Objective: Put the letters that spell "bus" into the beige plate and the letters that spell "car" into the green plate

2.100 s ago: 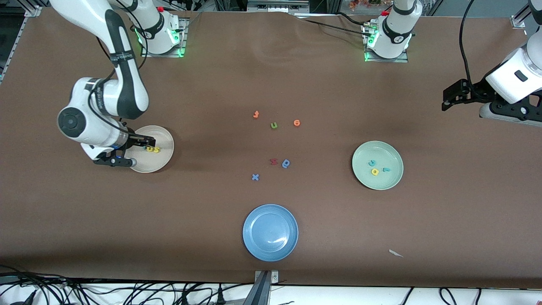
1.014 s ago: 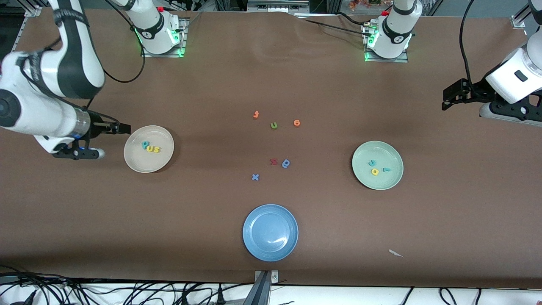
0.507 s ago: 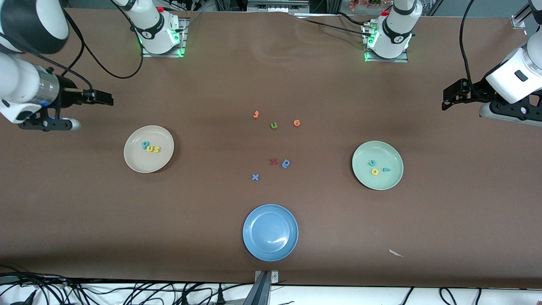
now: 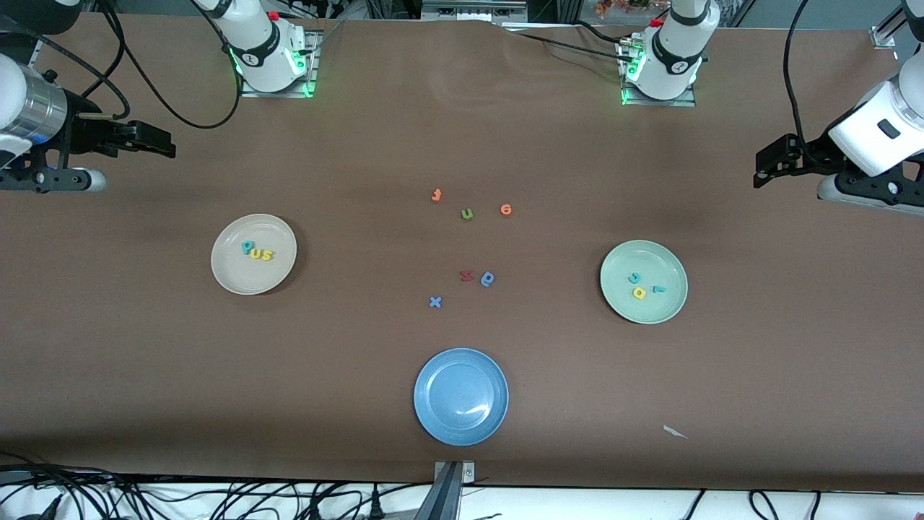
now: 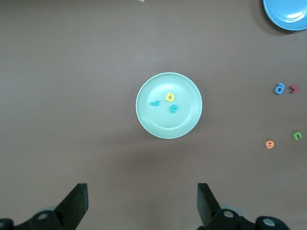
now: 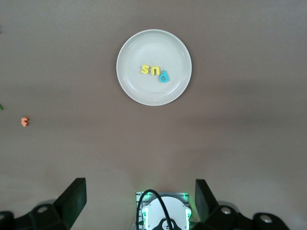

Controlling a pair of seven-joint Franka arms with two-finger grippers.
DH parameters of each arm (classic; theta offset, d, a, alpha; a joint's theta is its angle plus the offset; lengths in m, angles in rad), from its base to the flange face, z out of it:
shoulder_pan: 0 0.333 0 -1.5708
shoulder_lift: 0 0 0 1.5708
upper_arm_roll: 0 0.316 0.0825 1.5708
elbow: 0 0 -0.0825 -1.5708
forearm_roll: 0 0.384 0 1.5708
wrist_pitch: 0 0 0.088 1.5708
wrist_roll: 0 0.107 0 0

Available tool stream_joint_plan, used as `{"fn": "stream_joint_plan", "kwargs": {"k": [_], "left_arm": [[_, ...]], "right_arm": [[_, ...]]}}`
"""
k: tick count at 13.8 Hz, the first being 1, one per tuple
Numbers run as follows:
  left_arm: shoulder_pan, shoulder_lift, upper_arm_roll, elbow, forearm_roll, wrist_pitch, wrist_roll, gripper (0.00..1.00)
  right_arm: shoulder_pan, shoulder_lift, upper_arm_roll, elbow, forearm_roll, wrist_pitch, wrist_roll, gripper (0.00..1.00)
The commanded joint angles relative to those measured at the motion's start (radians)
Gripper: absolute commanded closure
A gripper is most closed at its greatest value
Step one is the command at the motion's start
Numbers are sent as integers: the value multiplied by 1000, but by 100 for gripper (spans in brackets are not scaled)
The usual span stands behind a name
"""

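Note:
The beige plate [image 4: 232,273] lies toward the right arm's end of the table. In it are a teal b [image 4: 247,248], a yellow u [image 4: 258,254] and a yellow s [image 4: 268,255]. The right wrist view shows the same plate [image 6: 139,91] from above. My right gripper [image 4: 162,141] hangs open and empty over bare table, well apart from that plate. The green plate [image 4: 650,310] holds a teal c [image 4: 634,277], a yellow a [image 4: 639,293] and a teal r [image 4: 658,289]. My left gripper [image 4: 759,170] waits open and empty over the table's left-arm end, with the green plate [image 5: 163,125] below it.
Loose letters lie mid-table: an orange t [image 4: 436,195], a green u [image 4: 467,214], an orange e [image 4: 506,209], a dark red z [image 4: 466,275], a blue round-bowled letter [image 4: 488,279] and a blue x [image 4: 434,302]. A blue plate [image 4: 460,426] sits nearest the front camera, a white scrap [image 4: 675,432] beside it.
My right gripper has risen off the beige plate and drawn back toward the right arm's end of the table, leaving the b, u and s in the plate. The left arm has stayed still.

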Motion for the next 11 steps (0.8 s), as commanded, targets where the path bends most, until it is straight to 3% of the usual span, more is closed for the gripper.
{"fn": "stream_joint_plan", "kwargs": {"k": [1, 11], "left_arm": [[0, -1, -4, 18, 19, -19, -4, 0], [0, -1, -1, 18, 18, -19, 3, 0]], "right_arm": [[-17, 42, 10, 76, -11, -20, -7, 0], [-11, 45, 12, 78, -9, -27, -7, 0]]}}
